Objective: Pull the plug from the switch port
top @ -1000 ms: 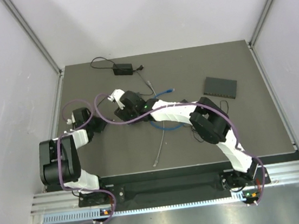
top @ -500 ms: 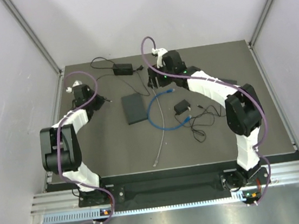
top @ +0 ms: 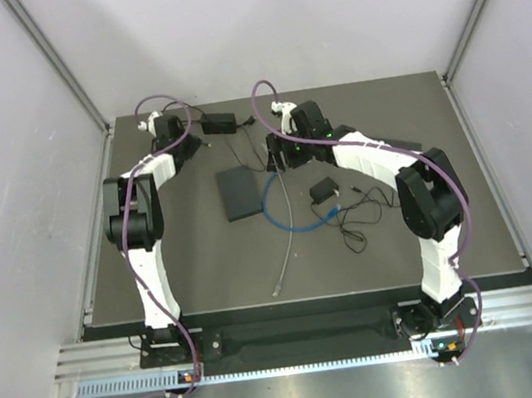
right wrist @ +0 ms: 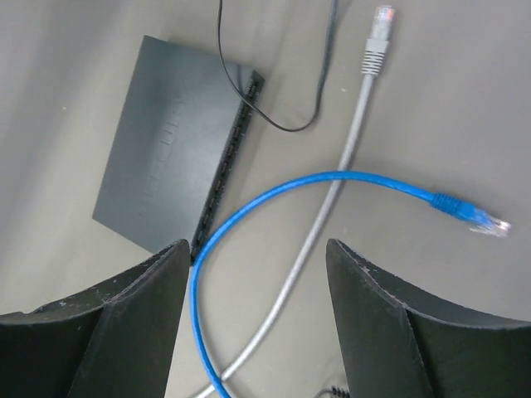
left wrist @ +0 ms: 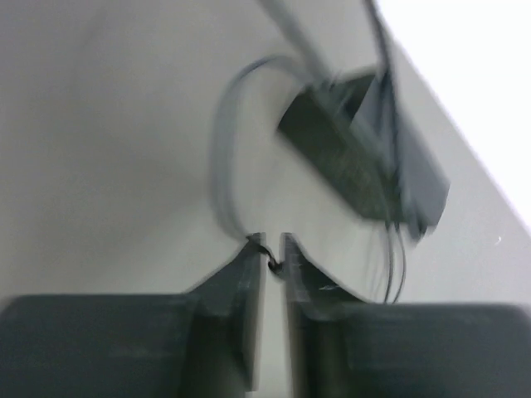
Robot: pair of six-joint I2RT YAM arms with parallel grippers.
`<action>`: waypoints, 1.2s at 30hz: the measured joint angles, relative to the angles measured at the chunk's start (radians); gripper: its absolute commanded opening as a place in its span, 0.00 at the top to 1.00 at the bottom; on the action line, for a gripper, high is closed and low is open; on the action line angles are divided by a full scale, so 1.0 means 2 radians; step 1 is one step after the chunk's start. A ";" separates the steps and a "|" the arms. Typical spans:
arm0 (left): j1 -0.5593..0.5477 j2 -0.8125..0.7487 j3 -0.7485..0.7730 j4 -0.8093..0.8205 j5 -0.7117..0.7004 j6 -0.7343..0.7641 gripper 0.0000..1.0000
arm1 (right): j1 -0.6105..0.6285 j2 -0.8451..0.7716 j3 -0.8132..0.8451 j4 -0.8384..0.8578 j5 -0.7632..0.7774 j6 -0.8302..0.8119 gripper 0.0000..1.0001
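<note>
A dark flat switch [top: 239,193] lies on the mat, and it shows in the right wrist view [right wrist: 170,157] with its port side facing right. A thin black wire [right wrist: 249,98] touches that port side near the top corner; I cannot tell whether it is plugged in. My right gripper [top: 285,158] [right wrist: 259,245] is open and hovers over a blue cable [right wrist: 332,176] and a grey cable [right wrist: 348,149], both with free plugs. My left gripper [top: 184,141] [left wrist: 272,245] is at the back left, shut on a thin black wire beside a black power adapter [top: 218,122] [left wrist: 357,157]. That view is blurred.
A small black adapter [top: 323,190] with tangled black wire lies right of the blue loop [top: 272,208]. The grey cable [top: 286,240] runs toward the front. A second dark box [top: 411,146] is mostly hidden behind the right arm. Walls stand close on both sides.
My left arm has swung from the left side to the back, reaching the power adapter. My right gripper has moved right and back from over the switch to over the cables, rising a little.
</note>
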 measured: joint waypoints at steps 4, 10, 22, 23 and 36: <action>-0.004 0.046 0.061 -0.002 -0.002 -0.010 0.34 | 0.000 0.030 0.021 0.005 -0.020 0.007 0.36; -0.019 0.047 0.058 -0.026 -0.031 -0.001 0.25 | 0.000 0.093 0.067 0.006 -0.048 0.015 0.40; -0.068 -0.176 -0.119 -0.089 -0.099 0.056 0.39 | 0.016 0.145 0.138 -0.009 -0.072 0.012 0.82; -0.074 -0.200 -0.129 -0.095 -0.101 0.057 0.42 | 0.017 0.149 0.144 -0.010 -0.072 0.011 0.84; -0.113 -0.427 -0.302 -0.181 -0.065 0.043 0.46 | 0.026 0.194 0.160 -0.048 -0.060 -0.002 1.00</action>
